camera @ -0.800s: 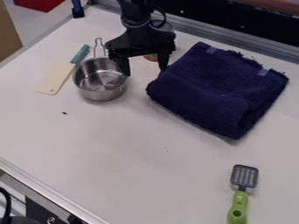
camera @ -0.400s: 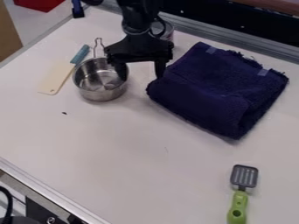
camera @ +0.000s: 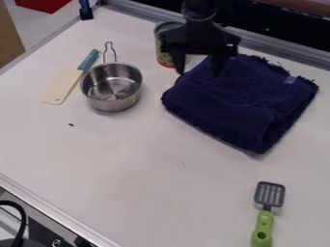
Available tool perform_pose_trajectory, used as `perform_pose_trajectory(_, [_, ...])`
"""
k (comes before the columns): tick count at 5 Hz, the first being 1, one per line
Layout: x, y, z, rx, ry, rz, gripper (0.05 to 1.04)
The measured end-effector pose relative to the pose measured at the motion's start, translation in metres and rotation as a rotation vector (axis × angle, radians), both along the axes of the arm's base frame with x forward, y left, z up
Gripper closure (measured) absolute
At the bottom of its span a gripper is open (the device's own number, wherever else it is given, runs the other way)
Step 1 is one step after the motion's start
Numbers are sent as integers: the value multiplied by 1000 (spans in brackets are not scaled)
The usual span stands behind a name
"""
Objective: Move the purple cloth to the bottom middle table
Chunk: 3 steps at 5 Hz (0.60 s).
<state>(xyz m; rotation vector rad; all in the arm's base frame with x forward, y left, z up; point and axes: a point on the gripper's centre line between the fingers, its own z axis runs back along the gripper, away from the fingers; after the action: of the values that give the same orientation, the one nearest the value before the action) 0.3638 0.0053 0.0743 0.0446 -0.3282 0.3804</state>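
Hanging over the purple cloth (camera: 238,103), the gripper (camera: 199,72) has jaws spread wide; contact unclear.

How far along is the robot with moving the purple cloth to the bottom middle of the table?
Nothing looks finished: the purple cloth lies folded toward the upper right of the table. In hand is the approach, it seems, with the gripper open at the cloth's upper left part. Left to do: grasp it, bring it to the bottom middle and release it.
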Motion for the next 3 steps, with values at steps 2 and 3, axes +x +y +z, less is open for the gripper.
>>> perform_pose_trajectory(2, [31, -41, -19, 47, -114, -281, 899])
perform_pose_trajectory(3, [63, -54, -31, 48, -87, -350, 1021])
